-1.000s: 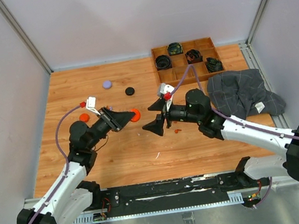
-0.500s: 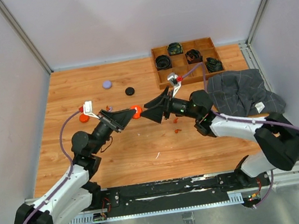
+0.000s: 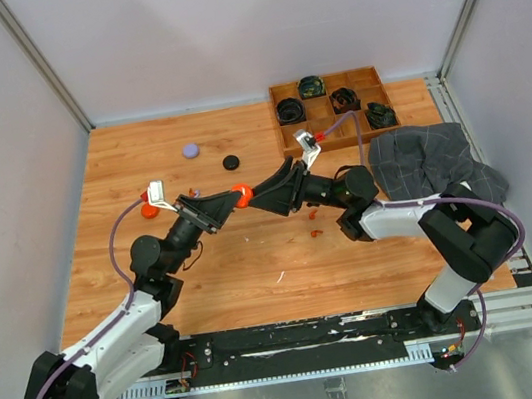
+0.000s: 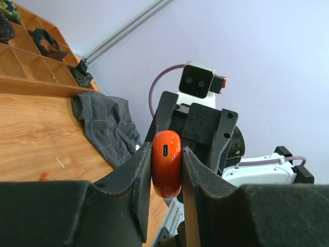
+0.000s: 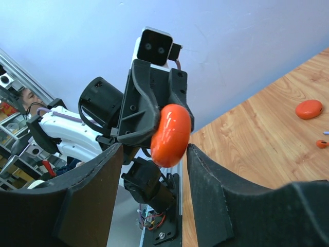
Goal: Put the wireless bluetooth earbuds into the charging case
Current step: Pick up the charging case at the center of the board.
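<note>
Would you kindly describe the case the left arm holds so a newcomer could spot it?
At the wooden table's middle, the two arms meet. The orange-red charging case is pinched between the left fingers, the only case held aloft.

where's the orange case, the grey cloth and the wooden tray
orange case (image 4: 166,163), left wrist view, its middle, below the port.
grey cloth (image 3: 423,169), top view, centre of the cloth.
wooden tray (image 3: 361,80), top view, bare wood at its far right corner.
</note>
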`<action>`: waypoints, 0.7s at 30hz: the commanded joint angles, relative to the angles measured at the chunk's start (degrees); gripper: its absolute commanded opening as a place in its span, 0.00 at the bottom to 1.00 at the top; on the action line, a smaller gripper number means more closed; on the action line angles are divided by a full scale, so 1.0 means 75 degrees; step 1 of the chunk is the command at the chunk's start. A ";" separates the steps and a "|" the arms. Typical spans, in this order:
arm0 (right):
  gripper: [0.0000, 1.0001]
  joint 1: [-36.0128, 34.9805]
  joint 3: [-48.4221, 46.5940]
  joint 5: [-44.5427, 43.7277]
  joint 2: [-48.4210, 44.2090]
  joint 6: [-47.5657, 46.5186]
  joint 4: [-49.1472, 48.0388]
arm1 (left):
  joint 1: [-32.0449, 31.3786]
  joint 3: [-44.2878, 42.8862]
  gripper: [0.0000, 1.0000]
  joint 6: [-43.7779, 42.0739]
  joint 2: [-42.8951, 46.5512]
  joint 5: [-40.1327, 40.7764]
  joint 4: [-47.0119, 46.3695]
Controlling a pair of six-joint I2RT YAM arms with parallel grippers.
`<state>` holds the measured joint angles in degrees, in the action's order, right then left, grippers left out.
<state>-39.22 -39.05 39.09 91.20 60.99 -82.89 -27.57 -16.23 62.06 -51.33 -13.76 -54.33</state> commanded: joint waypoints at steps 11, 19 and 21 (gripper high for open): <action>0.43 0.0079 -0.0361 0.0238 0.0021 0.0302 -0.0756 | -0.0253 0.0031 0.00 0.0137 -0.0281 0.0221 -0.0828; 0.26 0.0069 -0.0378 0.0344 -0.0022 0.0265 -0.0754 | -0.0322 0.0098 0.02 0.0064 -0.0205 0.0141 -0.0831; 0.20 0.0075 -0.0382 0.0427 -0.0059 0.0249 -0.0748 | -0.0325 0.0164 0.06 0.0028 -0.0153 0.0113 -0.0831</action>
<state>-39.20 -39.92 39.68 91.24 63.18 -83.94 -29.43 -16.14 63.26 -53.10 -12.97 -59.48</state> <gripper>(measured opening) 0.275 0.304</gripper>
